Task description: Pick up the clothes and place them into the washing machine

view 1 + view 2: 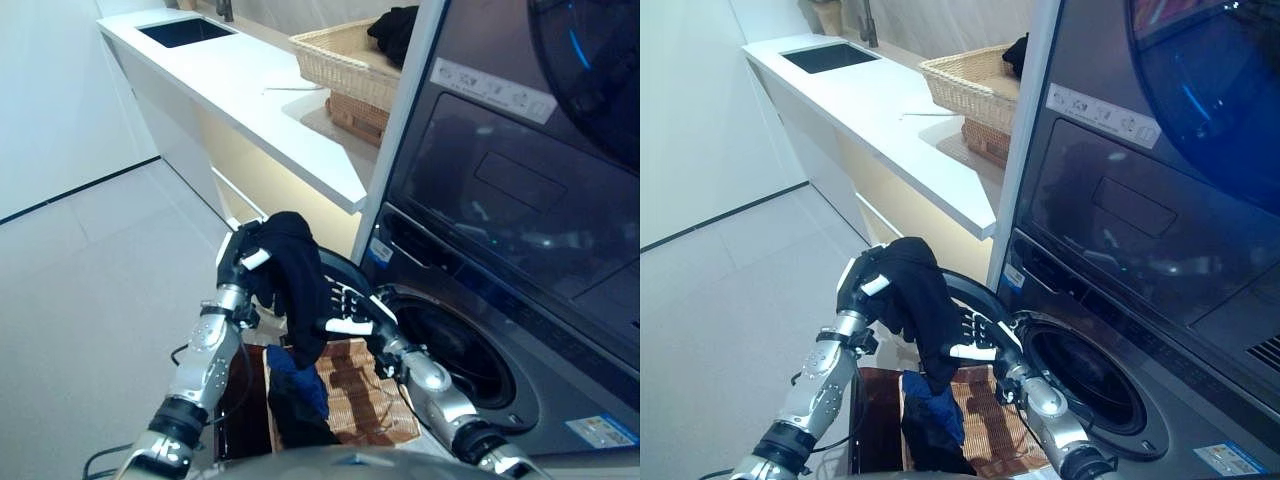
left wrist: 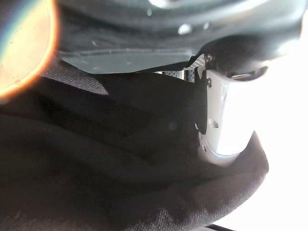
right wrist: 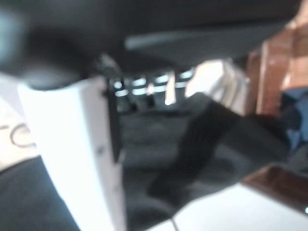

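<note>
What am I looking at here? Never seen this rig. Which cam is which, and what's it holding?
It is a two-legged humanoid robot with two silver-grey arms ending in dark fingered hands. The two wide pictures come from a stereo camera on its head, looking down; the two close-ups come from cameras on each wrist, so they are mostly filled with hand and cloth.

The left hand is curled round a black garment, lifted in front of the washing machine's round drum opening. The right hand is against the hanging part of the same garment; it is open, not gripping.

Below the hands, a brown basket on the floor holds more clothes, including a blue piece. Further back, a white counter carries a wicker basket with a dark item in it.
</note>
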Motion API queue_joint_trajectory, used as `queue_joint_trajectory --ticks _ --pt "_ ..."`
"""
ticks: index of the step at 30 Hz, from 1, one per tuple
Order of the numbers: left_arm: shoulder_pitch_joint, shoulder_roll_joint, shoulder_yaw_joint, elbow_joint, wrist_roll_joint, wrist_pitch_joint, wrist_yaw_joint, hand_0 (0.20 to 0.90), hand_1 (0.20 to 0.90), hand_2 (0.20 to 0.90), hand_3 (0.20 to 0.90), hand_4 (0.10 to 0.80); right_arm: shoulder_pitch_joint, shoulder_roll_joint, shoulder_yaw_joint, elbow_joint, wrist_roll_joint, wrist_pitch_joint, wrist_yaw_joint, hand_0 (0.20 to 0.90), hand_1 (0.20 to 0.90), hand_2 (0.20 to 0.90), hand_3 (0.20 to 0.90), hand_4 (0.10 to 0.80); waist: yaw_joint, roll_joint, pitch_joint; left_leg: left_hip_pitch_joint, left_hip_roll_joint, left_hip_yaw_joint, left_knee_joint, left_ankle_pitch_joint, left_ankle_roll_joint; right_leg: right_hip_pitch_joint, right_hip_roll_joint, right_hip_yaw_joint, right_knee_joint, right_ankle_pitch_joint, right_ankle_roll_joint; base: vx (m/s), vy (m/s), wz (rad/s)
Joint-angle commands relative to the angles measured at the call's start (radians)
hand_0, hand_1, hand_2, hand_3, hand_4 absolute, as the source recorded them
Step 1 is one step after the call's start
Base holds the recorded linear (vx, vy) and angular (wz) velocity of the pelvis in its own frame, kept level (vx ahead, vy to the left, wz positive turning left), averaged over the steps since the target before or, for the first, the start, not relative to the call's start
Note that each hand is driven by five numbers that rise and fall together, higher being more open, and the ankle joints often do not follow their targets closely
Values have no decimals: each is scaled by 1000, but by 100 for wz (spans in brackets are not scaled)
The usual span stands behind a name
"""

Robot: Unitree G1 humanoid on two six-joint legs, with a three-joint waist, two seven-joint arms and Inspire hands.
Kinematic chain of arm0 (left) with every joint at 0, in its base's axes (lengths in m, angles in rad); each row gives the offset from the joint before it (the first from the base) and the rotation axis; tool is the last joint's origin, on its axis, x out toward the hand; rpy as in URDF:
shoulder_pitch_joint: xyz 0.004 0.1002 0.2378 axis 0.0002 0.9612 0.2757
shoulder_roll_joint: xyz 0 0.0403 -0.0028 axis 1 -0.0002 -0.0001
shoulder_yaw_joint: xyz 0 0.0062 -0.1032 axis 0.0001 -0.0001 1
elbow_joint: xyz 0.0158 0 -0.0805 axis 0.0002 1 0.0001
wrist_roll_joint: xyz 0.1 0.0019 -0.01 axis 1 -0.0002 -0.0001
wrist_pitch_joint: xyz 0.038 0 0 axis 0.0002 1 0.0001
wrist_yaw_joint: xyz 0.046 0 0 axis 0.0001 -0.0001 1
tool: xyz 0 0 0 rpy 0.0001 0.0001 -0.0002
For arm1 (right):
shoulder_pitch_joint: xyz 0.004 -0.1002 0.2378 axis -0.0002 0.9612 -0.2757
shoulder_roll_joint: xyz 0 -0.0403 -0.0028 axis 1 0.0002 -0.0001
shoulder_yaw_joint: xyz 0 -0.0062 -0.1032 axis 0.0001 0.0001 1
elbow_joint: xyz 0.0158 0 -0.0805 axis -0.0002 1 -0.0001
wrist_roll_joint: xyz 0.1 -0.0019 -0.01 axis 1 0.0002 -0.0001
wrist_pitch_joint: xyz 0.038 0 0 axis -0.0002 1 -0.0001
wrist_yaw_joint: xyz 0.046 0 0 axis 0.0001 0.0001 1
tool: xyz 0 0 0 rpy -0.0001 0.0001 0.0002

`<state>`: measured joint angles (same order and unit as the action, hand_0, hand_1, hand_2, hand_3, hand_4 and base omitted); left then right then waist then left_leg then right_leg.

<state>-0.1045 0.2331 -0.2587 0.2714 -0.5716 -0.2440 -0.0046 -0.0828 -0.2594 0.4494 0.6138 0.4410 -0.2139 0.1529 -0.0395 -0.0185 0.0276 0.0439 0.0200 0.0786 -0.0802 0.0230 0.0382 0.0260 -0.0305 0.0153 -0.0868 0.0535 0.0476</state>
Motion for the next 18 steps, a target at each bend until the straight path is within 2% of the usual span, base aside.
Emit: queue_joint_trajectory --ticks 1,18 --pt "-191 -21 -31 -82 -63 -103 -30 200 200 200 200 300 -127 51 3 -7 61 -64 -12 900 900 900 900 800 25 -20 -58 29 -27 14 -7 -67 -38 -11 -3 -47 6 -9 17 0 0 0" --pt "-198 -53 -84 -76 -115 -101 -42 200 200 200 200 300 -170 74 104 -32 76 -54 23 900 900 900 900 800 30 -21 -58 29 -27 13 -7 -70 -37 -11 -3 -46 4 -10 18 0 0 0"
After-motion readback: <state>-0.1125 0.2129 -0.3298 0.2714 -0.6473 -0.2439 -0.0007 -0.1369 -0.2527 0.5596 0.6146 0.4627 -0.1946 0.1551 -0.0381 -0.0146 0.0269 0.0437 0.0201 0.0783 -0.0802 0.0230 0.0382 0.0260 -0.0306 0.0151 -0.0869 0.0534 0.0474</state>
